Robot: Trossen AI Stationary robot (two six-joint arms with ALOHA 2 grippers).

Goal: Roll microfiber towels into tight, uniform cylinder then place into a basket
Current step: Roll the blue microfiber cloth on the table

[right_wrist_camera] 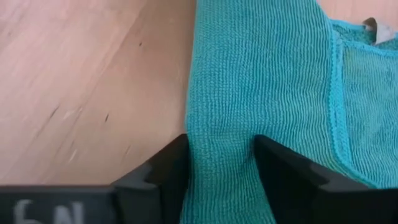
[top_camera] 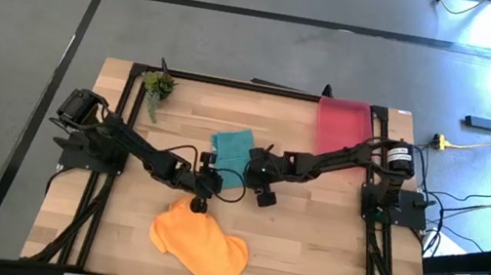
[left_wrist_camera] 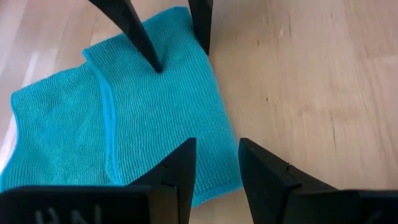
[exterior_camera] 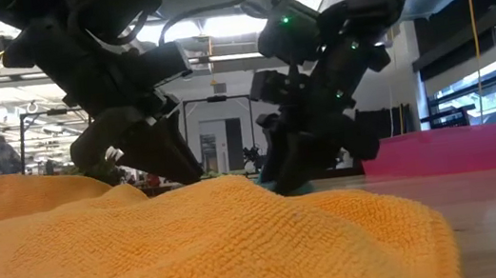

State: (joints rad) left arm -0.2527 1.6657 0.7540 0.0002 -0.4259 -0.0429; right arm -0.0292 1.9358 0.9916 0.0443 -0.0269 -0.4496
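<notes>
The teal towel [top_camera: 231, 153] lies folded flat on the table's middle, one layer lapped over another [left_wrist_camera: 106, 106]. My right gripper [top_camera: 253, 171] is open, and its fingers stand down on the towel's right side [right_wrist_camera: 221, 93]. My left gripper [top_camera: 206, 183] is open a little and hovers low over the towel's near corner [left_wrist_camera: 211, 180]. One of its fingers is over the cloth and one over bare wood. The orange towel [top_camera: 199, 244] lies crumpled at the table's near middle. The red-pink basket [top_camera: 342, 123] stands at the far right. My right gripper comes from above, slanting from the table's right. One fingertip [left_wrist_camera: 155, 62] is down on the towel's top layer and the other [left_wrist_camera: 201, 43] is at its right edge. The cloth [right_wrist_camera: 221, 155] lies flat between them on the table. My left gripper: I cannot tell whether it touches the towel.
A small green plant [top_camera: 159, 86] stands at the far left. In the low view the orange towel [exterior_camera: 196, 251] fills the foreground and hides the table under both grippers. Bare wood lies right of the teal towel [left_wrist_camera: 311, 93].
</notes>
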